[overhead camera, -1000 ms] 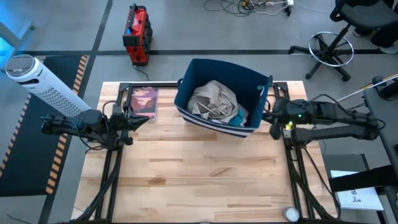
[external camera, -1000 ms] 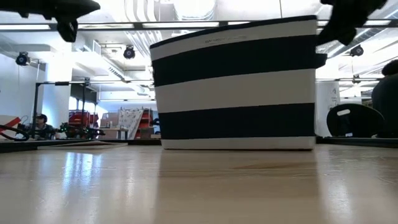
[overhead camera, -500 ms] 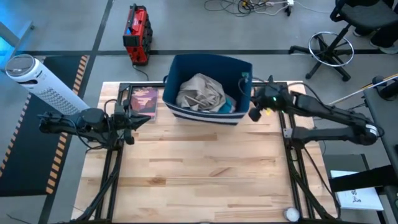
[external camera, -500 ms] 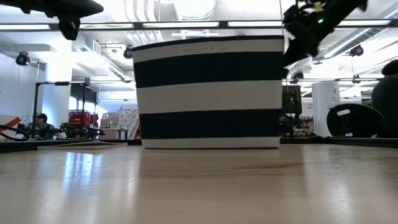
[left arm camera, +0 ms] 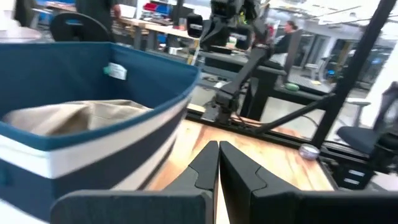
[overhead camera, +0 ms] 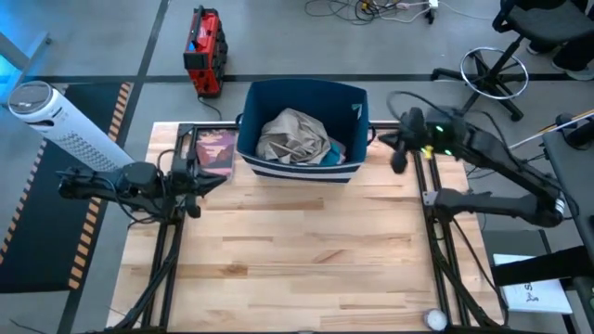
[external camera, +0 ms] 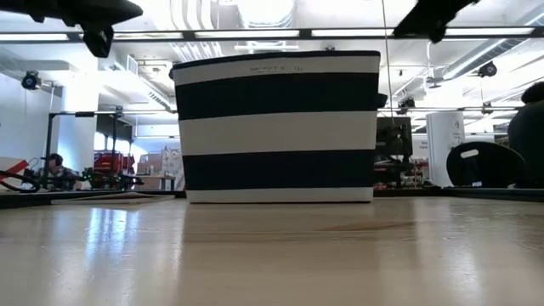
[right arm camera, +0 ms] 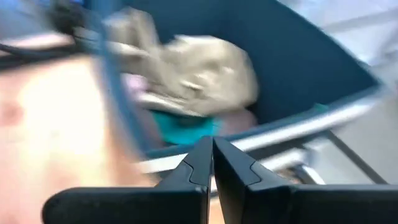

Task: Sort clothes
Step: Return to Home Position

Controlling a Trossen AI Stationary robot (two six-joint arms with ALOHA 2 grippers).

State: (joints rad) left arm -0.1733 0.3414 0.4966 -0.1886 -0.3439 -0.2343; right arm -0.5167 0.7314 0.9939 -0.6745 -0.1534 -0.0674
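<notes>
Clothes (overhead camera: pixel 295 137) in the striped bin (overhead camera: pixel 306 96) at the desk's (overhead camera: pixel 297 246) far edge, grey-beige on top, teal under. My left jaws pressed together near the book (overhead camera: pixel 214 149); right jaws likewise, just right of the bin.

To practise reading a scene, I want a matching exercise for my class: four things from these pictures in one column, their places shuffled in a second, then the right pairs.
Things
1. grey-beige garment
2. pink book
3. left end effector
4. right end effector

Places
A. raised beside the bin's right end
B. on top inside the blue bin
C. flat on the table, left of the bin
D. raised by the book's near edge

Pairs: 1-B, 2-C, 3-D, 4-A
</notes>
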